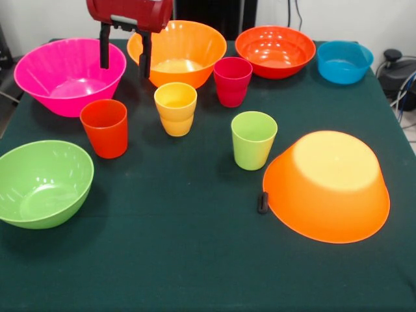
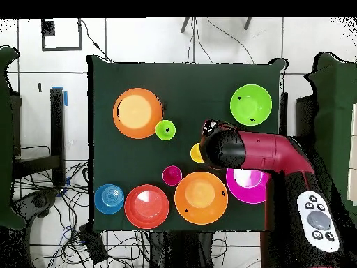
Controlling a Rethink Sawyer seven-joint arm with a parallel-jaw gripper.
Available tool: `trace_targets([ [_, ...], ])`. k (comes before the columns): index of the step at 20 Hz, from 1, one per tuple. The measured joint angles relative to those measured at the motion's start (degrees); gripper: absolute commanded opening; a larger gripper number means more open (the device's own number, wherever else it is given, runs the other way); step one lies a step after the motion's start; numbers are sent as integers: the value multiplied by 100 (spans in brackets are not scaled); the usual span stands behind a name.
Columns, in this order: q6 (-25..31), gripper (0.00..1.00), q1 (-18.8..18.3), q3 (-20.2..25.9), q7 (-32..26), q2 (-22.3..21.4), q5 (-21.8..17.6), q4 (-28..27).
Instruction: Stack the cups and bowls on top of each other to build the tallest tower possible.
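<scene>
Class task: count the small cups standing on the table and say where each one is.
4: orange-red cup beside the pink bowl, yellow cup and crimson cup mid-table, lime green cup by the upturned orange bowl.

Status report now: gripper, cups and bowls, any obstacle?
Gripper open, empty, above the table between pink bowl and upright orange bowl. Nothing stacked. Second orange bowl upside down. Small black object beside it.
</scene>
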Motion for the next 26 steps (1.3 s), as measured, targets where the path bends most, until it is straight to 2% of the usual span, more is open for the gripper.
trace_targets([
  [12,0,100,56,-117,0,4,-406,1],
  [26,0,100,-182,-117,0,-4,-440,0],
])
